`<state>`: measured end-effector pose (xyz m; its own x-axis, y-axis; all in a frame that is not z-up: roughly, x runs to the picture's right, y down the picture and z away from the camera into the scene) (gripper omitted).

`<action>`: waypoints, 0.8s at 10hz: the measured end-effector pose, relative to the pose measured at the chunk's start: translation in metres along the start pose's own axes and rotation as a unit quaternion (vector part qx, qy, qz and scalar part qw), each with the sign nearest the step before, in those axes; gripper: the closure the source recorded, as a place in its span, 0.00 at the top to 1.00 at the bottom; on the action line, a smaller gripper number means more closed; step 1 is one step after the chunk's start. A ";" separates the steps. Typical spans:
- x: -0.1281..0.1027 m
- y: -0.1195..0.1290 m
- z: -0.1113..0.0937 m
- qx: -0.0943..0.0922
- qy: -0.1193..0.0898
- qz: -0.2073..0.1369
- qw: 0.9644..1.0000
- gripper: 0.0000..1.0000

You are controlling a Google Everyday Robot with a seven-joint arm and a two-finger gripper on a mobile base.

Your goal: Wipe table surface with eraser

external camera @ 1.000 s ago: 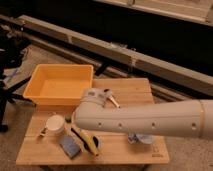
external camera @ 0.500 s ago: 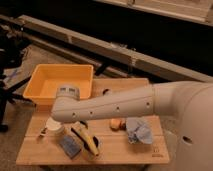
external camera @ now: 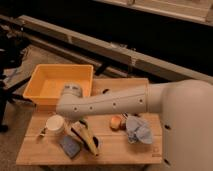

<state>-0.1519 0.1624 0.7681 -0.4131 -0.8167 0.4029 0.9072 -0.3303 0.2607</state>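
View across the table, near edge first. The eraser [external camera: 70, 146], a flat blue-grey block, lies free on the table surface [external camera: 116, 146] at the near left, untouched and in the same spot as a second ago. Just beside it on the right lies a yellow banana [external camera: 89, 139], and a white cup [external camera: 55, 124] stands just behind it to the left. At the near right a crumpled pale blue-grey cloth [external camera: 138, 131] and a small orange-red object [external camera: 117, 122] are now exposed. A second ago the arm [external camera: 110, 105] hung over that part of the table and hid them. The arm has swung leftward across the table, and its wrist end now sits above the near rim of the yellow tub [external camera: 62, 67], over the cup. The tool [external camera: 76, 123] hangs beneath that wrist, between cup and banana, largely masked by the arm. It stands open and carries nothing. Beyond the tub a long grey rail [external camera: 125, 52] crosses a dark background. Interpretation: nothing on the table has shifted; only the arm has moved. The sweep has brought the tool near the banana, so this reads as the approach to the pick-up. Grasping and wiping both appear not yet begun.
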 end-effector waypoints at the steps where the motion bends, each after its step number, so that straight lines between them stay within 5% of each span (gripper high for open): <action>1: -0.004 0.001 0.006 -0.002 -0.006 -0.007 1.000 0.65; 8: -0.028 -0.002 0.031 -0.013 -0.044 -0.055 0.997 0.65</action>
<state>-0.1444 0.2008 0.7839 -0.5152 -0.7300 0.4492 0.8569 -0.4289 0.2859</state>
